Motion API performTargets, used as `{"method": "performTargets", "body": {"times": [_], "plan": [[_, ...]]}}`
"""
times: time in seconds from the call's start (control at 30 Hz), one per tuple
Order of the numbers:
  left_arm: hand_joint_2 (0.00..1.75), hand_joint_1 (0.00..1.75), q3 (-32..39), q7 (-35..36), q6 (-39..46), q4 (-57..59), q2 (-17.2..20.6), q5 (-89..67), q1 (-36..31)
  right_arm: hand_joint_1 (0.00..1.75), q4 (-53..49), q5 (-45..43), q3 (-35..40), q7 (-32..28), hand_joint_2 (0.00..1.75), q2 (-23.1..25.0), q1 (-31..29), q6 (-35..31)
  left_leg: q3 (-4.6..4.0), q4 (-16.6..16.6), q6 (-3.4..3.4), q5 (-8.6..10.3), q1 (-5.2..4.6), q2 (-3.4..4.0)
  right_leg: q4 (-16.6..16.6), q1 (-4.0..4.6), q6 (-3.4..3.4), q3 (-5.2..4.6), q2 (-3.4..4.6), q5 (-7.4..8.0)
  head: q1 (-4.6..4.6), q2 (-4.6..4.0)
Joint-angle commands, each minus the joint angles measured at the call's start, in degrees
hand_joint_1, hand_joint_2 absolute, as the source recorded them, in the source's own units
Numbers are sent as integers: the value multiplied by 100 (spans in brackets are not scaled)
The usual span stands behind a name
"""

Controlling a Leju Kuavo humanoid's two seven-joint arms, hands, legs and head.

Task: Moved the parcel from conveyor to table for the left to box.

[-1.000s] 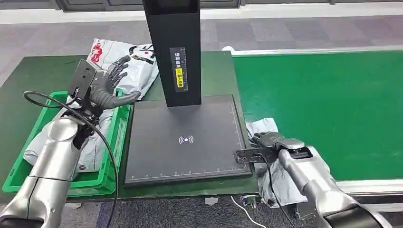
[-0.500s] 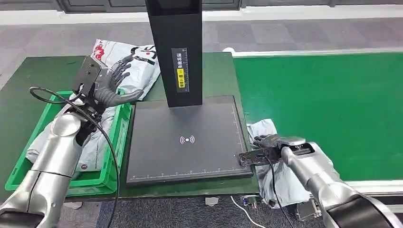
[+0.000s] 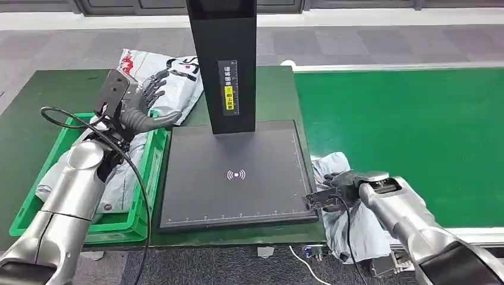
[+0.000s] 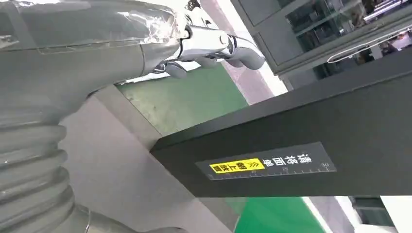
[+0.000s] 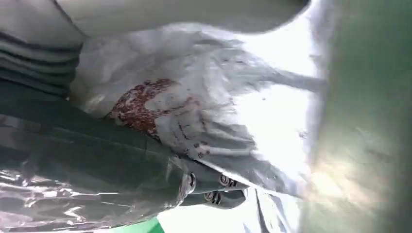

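A crumpled grey plastic parcel [image 3: 330,164] lies at the near left corner of the green conveyor belt [image 3: 410,130] and hangs over the front edge. My right hand [image 3: 340,183] grips it there, just right of the black scanner plate [image 3: 238,175]. In the right wrist view the parcel [image 5: 194,116] shows a red print and is bunched against my fingers [image 5: 214,187]. My left hand [image 3: 145,110] is raised above the green crate [image 3: 151,172], fingers spread, holding nothing. The left wrist view shows its thumb [image 4: 97,34] beside the black post [image 4: 291,141].
The scanner's black post [image 3: 229,65] rises at the back of the plate. One grey parcel [image 3: 122,178] lies in the crate, and another with red and black print [image 3: 172,77] lies on the dark green table [image 3: 41,95] behind it. Cables hang below the front edge.
The view has shifted slightly right. My right hand has drawn a little nearer with the parcel still in its grip. My left hand stays raised and spread over the crate.
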Motion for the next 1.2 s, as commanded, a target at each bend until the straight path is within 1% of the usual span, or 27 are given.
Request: {"method": "performTargets", "body": {"times": [0.03, 0.07, 0.1, 0.13, 0.17, 0.2, 0.27, 0.37, 0.47, 0.53, 0.57, 0.6, 0.63, 0.73, 0.83, 0.9, 0.97, 1.0, 1.03, 1.07, 1.1, 1.13, 1.2], "plan": [[175, 0, -452, 5, 155, 127, 345, 121, -207, 175, -1878, -622, 660, 507, 0, -1811, 896, 354, -25, 0, 8, 13, -3, -46, -7, -3, 5, -1, -52, 0, 2, 0], [175, 0, -430, -11, 133, 98, 380, 150, -188, 175, -1994, -672, 638, 514, 0, -1899, 960, 370, -27, -3, 14, 13, -7, -42, -10, -6, 6, -5, -49, 3, 2, 0], [175, 0, -395, -10, 165, 19, 460, 167, -178, 175, -2169, -721, 631, 616, 175, -1970, 952, 392, -21, -1, 15, 9, -9, -44, -6, -10, 5, 1, -51, -1, 0, 0], [175, 0, -373, -13, 155, 2, 487, 183, -175, 175, -2186, -732, 626, 627, 175, -1967, 915, 416, -26, -3, 17, 12, -10, -56, -11, -11, 7, 3, -64, -1, 0, 0], [175, 0, -360, -15, 156, -21, 504, 188, -171, 175, -2194, -732, 622, 640, 175, -1976, 858, 447, -24, 5, 26, 7, -13, -46, -5, -13, 10, 1, -55, -4, 2, 0], [175, 0, -345, -7, 154, -90, 505, 193, -175, 175, -2185, -714, 677, 652, 175, -1925, 704, 527, -27, 3, 30, 10, -13, -60, -9, -13, 13, 6, -72, -5, 2, 0], [175, 0, -331, 19, 153, -154, 506, 195, -174, 175, -2150, -740, 724, 637, 175, -1900, 595, 570, -32, 2, 30, 6, -14, -38, -6, -15, 15, -2, -47, -1, 2, 0], [175, 0, -285, 30, 198, -245, 530, 190, -102, 175, -2150, -778, 779, 655, 175, -1928, 617, 503, -41, -3, 29, 8, -16, -17, -9, -17, 17, -17, -28, 6, 2, 0], [175, 0, -233, 30, 228, -302, 574, 182, -106, 175, -2196, -803, 788, 740, 175, -1924, 595, 380, -46, -1, 29, 7, -18, -29, -6, -18, 20, -25, -39, 2, 2, 0], [175, 0, -232, 88, 194, -317, 571, 185, -172, 175, -2123, -788, 808, 803, 175, -1808, 491, 412, -50, 1, 28, 5, -14, -17, -5, -15, 19, -32, -28, 5, 2, 0], [175, 0, -232, 88, 194, -317, 571, 185, -172, 175, -2123, -788, 808, 803, 175, -1808, 491, 412, -43, -15, 26, 11, -16, 1, -18, -15, 15, -32, -13, 14, 2, 0], [175, 0, -231, 98, 192, -319, 566, 186, -180, 175, -2107, -785, 814, 807, 175, -1793, 476, 415, -56, 2, 28, 5, -15, -13, 0, -15, 19, -41, -26, 5, 2, 0], [175, 0, -220, 82, 193, -319, 602, 183, -163, 175, -2097, -783, 818, 799, 175, -1802, 476, 403, -52, -5, 27, 7, -13, 4, -8, -13, 17, -41, -9, 12, 2, 0], [175, 0, -164, 66, 214, -369, 689, 195, -73, 175, -1998, -780, 816, 830, 175, -1721, 506, 223, -56, -2, 29, 6, -16, -2, 2, -16, 19, -47, -13, 6, 2, 0], [175, 0, -50, 24, 248, -583, 813, 210, 180, 175, -2031, -668, 726, 1035, 175, -1638, 678, -155, -43, -16, 27, 7, -14, 14, -8, -15, 17, -39, 2, 12, 2, 0], [175, 0, -20, 17, 257, -637, 842, 209, 237, 175, -1986, -647, 719, 1053, 175, -1590, 666, -190, -38, -24, 27, 8, -14, 21, -13, -14, 17, -38, 9, 14, 2, 0], [175, 0, -5, 16, 260, -663, 838, 208, 250, 175, -1953, -628, 719, 1063, 175, -1571, 644, -208, -53, -9, 29, 5, -14, 3, 4, -15, 19, -48, -7, 5, 2, 0], [175, 0, -5, 16, 263, -666, 826, 207, 242, 175, -1945, -622, 719, 1063, 175, -1572, 636, -210, -50, -12, 27, 5, -11, 13, -1, -12, 18, -48, 2, 9, 2, 0], [175, 0, -5, 16, 263, -666, 826, 207, 242, 175, -1945, -622, 719, 1063, 175, -1572, 636, -210, -58, -6, 28, 5, -14, 1, 5, -15, 20, -53, -8, 5, 2, 0], [175, 0, -5, 16, 263, -666, 826, 207, 242, 175, -1945, -622, 719, 1063, 175, -1572, 636, -210, -47, -20, 27, 9, -14, 19, -8, -15, 16, -48, 7, 14, 2, 0], [175, 0, 8, 18, 276, -668, 816, 199, 241, 175, -1904, -586, 695, 1062, 175, -1545, 624, -250, -60, -7, 28, 6, -14, -1, 4, -15, 20, -54, -11, 6, 2, 0], [175, 0, 33, 15, 291, -701, 844, 204, 283, 175, -1879, -548, 694, 1067, 175, -1457, 590, -288, -57, -10, 28, 6, -13, 4, 2, -14, 19, -52, -7, 8, 2, 0], [175, 0, 133, 15, 314, -940, 928, 183, 479, 175, -1633, -361, 573, 1222, 175, -1181, 541, -601, -55, -11, 28, 6, -13, 10, 0, -15, 19, -53, 0, 9, 2, 0]]}}
